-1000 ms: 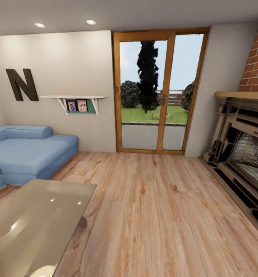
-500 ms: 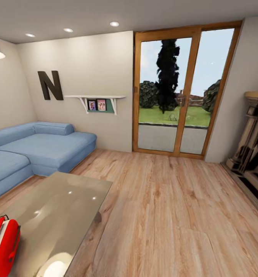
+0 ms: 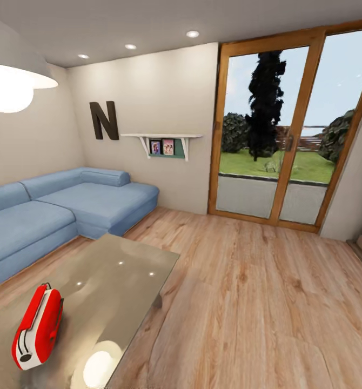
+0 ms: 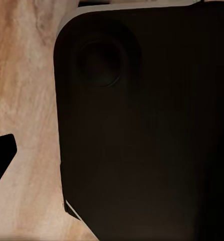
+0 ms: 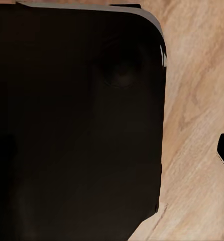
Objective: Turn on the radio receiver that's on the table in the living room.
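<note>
- Where the head view looks down across the living room, the red radio (image 3: pixel 38 328) lies on the glossy grey-beige table (image 3: pixel 128 273), near the table's near-left part, with its white-grey end band and a small dark round part facing the camera.
- A thin wire handle sticks up at the radio's far end; the dial on its face cannot be made out clearly from this angle.
- The table top mirrors the ceiling lights as small bright dots and a large pale glow just beside the radio.
- A blue L-shaped sofa (image 3: pixel 62 208) stands beyond the table against the beige wall, well apart from the radio.
- On that wall hang a dark letter N (image 3: pixel 104 120) and a white shelf (image 3: pixel 162 140) carrying two small framed pictures.
- A white dome lamp (image 3: pixel 11 75) hangs at the upper left of the head view.
- A wood-framed glass door (image 3: pixel 289 129) to the right opens on grass, shrubs and a dark tree.
- Light wood floor (image 3: pixel 256 302) covers the rest of the room.
- In the left wrist view, a large dark rounded body (image 4: pixel 142 120) hangs over the wood floor; in the right wrist view, a like dark body (image 5: pixel 77 120) does the same.
- I cannot tell whether either arm's fingers are spread or pressed together.
</note>
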{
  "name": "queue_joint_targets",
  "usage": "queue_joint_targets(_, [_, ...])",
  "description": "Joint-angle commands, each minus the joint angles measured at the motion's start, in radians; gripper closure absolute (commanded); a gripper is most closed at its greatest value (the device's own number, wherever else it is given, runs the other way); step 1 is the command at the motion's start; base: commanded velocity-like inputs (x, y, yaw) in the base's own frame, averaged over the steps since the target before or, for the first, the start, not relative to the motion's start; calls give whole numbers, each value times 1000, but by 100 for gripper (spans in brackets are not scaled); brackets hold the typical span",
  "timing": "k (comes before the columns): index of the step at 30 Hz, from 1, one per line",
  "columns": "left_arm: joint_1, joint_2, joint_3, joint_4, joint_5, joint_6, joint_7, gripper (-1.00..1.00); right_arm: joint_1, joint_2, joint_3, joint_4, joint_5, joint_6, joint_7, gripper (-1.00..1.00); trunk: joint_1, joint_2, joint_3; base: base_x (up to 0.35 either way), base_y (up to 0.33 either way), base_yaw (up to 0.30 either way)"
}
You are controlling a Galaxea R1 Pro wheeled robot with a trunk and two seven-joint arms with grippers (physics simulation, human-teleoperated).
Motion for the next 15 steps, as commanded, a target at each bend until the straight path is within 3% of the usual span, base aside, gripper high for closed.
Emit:
queue_joint_targets(1, [0, 0, 0, 0, 0, -5, 0, -100, 0, 0, 0, 0, 0, 0, 0, -100, 0, 0, 0, 0, 0, 299])
queue_joint_targets(8, [0, 3, -1, 1, 0, -63, 0, -100, 0, 0, 0, 0, 0, 0, 0, -100, 0, 0, 0, 0, 0, 299])
queue_joint_targets(15, [0, 2, -2, 3, 0, -79, 0, -100, 0, 0, 0, 0, 0, 0, 0, -100, 0, 0, 0, 0, 0, 298])
